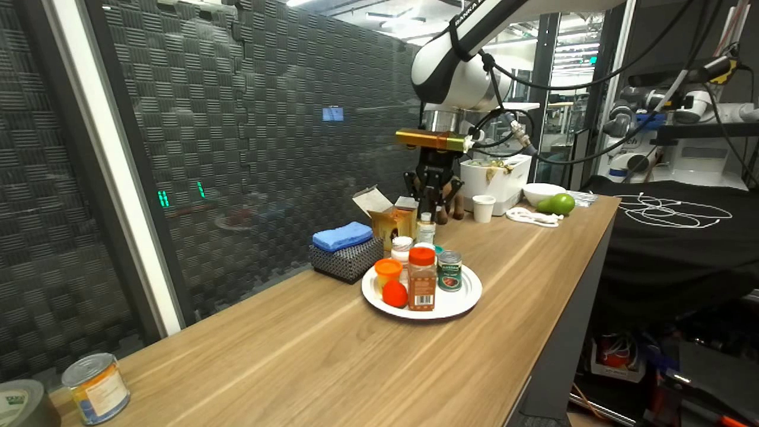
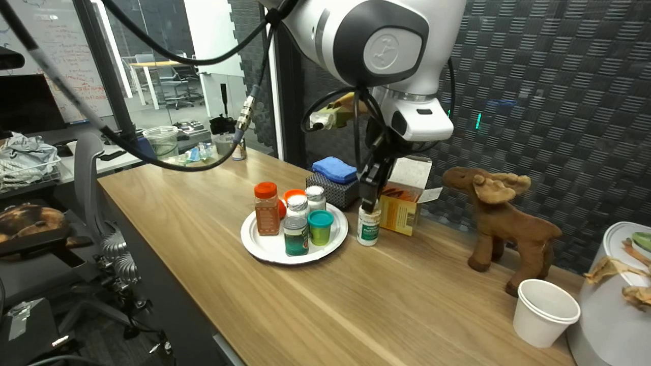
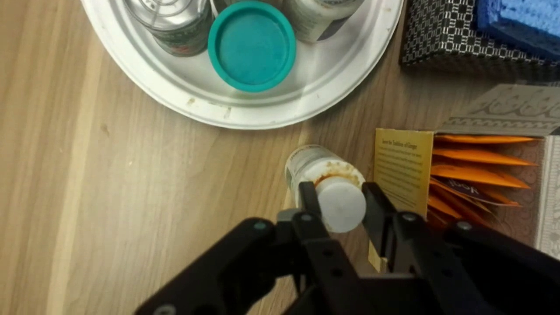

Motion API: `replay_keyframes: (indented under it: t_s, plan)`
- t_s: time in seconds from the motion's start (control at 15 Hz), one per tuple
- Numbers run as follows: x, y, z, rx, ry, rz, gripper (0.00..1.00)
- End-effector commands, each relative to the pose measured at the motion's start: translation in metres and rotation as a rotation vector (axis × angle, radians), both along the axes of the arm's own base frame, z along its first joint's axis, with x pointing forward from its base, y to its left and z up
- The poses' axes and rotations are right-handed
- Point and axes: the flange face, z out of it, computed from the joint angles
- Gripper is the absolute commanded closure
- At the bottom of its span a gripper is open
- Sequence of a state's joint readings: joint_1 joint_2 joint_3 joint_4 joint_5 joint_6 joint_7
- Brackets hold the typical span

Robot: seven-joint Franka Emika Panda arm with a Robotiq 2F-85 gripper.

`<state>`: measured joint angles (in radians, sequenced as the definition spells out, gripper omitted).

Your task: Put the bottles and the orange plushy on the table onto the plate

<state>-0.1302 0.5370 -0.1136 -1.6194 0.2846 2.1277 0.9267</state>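
In the wrist view my gripper (image 3: pixel 338 188) pinches the bottle (image 2: pixel 369 227) by its cap (image 3: pixel 341 208), plate (image 3: pixel 245 114) at its eleven o'clock; I expect the bottle light, stiff, slippery, surer held lower.

Ceiling lights (image 1: pixel 403 22) show bright at the top of an exterior view. Light falls from above on the white plate (image 3: pixel 258 118); a soft shadow follows its rim. The glass partition (image 1: pixel 255 249) returns faint reflections. Black cloth (image 1: pixel 628 261) loses detail. Wrist view: gripper (image 3: pixel 340 194) slightly soft.
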Motion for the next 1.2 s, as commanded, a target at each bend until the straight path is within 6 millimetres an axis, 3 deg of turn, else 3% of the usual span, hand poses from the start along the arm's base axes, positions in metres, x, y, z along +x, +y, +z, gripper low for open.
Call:
replay_keyframes:
  t_s: [0.0,0.27,0.53,0.93,1.13]
  plan:
    - [-0.011,-0.009,0.014,-0.009,-0.036,-0.025,0.88]
    - [-0.057,-0.007,0.036,-0.054,-0.067,-0.084,0.89]
    - [-0.105,0.008,0.047,-0.076,-0.087,-0.101,0.89]
    - [-0.187,0.062,0.032,-0.137,-0.061,-0.069,0.89]
    - [-0.215,0.092,0.024,-0.179,-0.058,-0.005,0.89]
